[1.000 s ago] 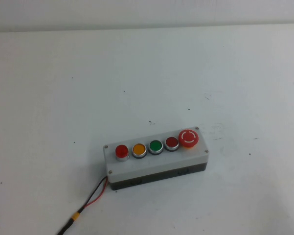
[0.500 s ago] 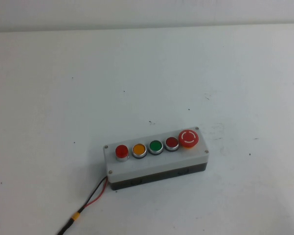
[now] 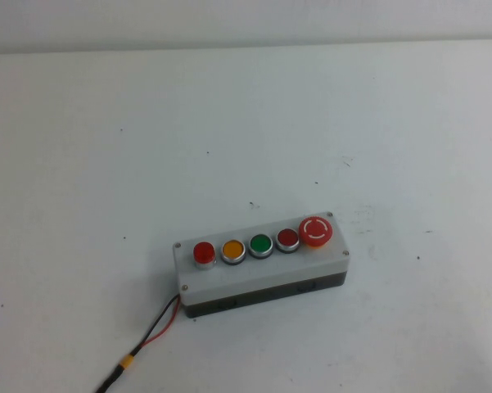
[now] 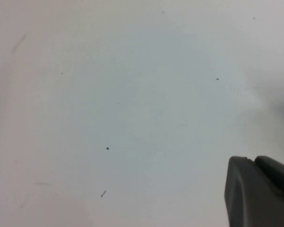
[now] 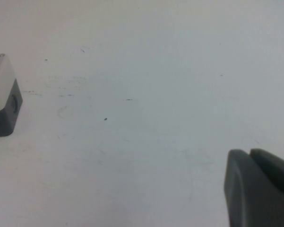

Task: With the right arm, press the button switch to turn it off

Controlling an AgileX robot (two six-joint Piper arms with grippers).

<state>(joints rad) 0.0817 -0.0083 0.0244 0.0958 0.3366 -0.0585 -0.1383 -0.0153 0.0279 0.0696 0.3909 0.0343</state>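
Grey box [image 3: 262, 274] carries the button switch [image 3: 204, 252] at its left end; left gripper [image 4: 260, 191] and right gripper [image 5: 257, 187] look closed, apart from it.

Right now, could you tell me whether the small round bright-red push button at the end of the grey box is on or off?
Cannot tell: the small bright-red push button shows no clear glow. Both grippers, left and right, are away from it.

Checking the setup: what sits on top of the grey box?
Five buttons in a row on the grey box: button switch, orange, green, darker red, big mushroom button. Neither gripper is over it.
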